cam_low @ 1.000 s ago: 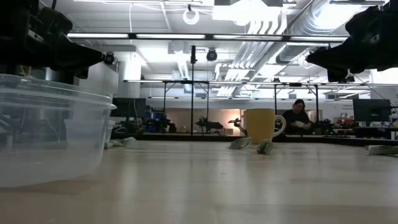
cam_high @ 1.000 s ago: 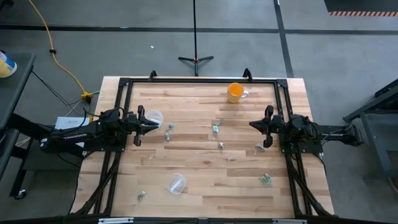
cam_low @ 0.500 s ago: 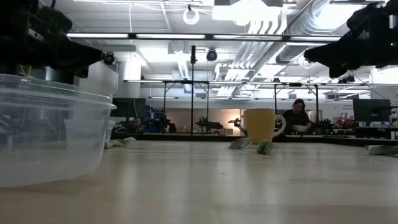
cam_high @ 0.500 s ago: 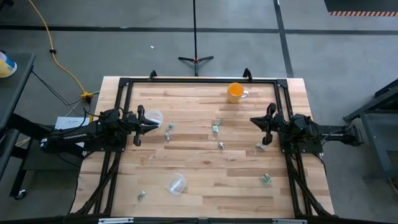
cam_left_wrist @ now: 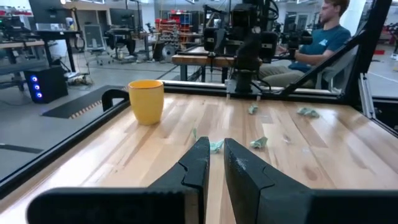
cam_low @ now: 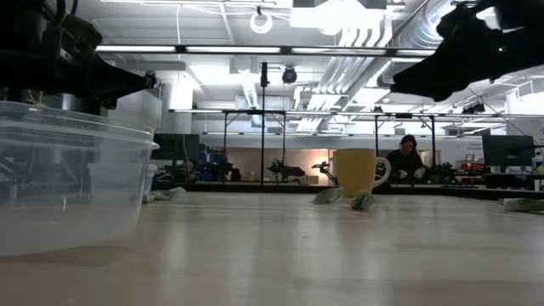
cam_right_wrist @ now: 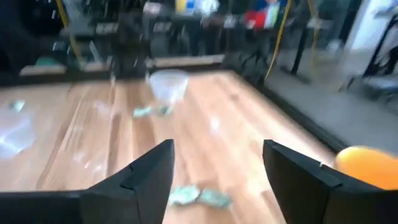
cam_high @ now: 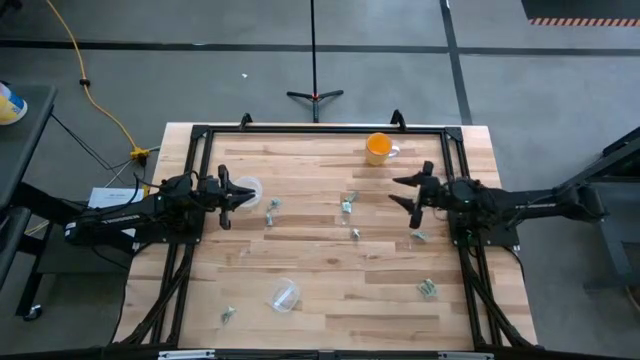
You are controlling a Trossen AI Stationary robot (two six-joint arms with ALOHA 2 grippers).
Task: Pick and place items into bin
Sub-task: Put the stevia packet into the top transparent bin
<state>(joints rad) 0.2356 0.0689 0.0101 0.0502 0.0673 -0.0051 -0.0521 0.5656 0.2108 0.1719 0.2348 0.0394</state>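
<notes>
Items (cam_high: 348, 204), tiny silvery grey-green scraps, are lying scattered over the wooden surface (cam_high: 320, 300), none of them lifted yet and none visible inside a bin. Taking the orange mug (cam_high: 378, 148) as the landmark: one piece is sitting a little toward the camera side of the mug, another (cam_high: 355, 233) just beyond that one, a third (cam_high: 271, 208) well off toward the left arm, one (cam_high: 419, 237) below the right arm, and two more (cam_high: 428, 289) (cam_high: 228, 315) far from the mug near the front edge. A clear round bin (cam_high: 246, 189) is resting just beside the left gripper (cam_high: 232, 189), whose fingers are standing nearly closed with only a slim gap and nothing between them; a second clear container (cam_high: 284, 294) is lying near the front edge. The right gripper (cam_high: 408, 191) is hovering above the surface, to the right of the pieces nearest the mug, its fingers spread wide and empty. The step in hand looks like the right arm's reach for a piece near the mug. To do it well, the fingers should be coming straight down astride one scrap only, tips almost grazing the wood, since such thin, light pieces could skid away or slip out; keeping clear of the mug matters too.
</notes>
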